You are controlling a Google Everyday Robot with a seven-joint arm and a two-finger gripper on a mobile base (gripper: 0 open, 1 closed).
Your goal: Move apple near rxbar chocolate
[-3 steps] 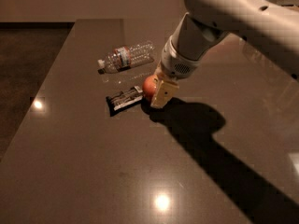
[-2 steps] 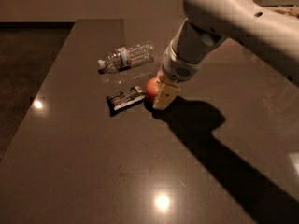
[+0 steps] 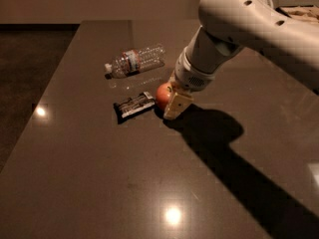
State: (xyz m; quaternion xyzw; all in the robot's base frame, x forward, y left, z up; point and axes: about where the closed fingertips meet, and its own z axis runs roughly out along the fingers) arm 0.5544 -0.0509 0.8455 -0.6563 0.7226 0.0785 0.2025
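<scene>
1. Farthest left of the cluster lies the rxbar chocolate (image 3: 134, 105), flat on the desk (image 3: 75, 173) with its dark wrapper up and its length slightly angled. It is the landmark of the task, so we expect it to be left alone.
2. Behind it, well apart, a clear water bottle (image 3: 133, 61) lies on its side with the cap to the left. It has no part in the job.
3. The apple (image 3: 162, 96) sits low, at desk level, just beside the right end of the bar. We cannot tell whether the two touch.
4. The gripper (image 3: 168, 103) is down around the apple, and its fingers (image 3: 177, 105) are releasing the fruit. One pale finger shows against the apple's right side, while the other is hidden behind it.
5. To the right, the arm (image 3: 239, 29) slopes up and away, casting a long shadow across the desk. The apple looks as good as placed — lifting clear without a nudge is what remains.
</scene>
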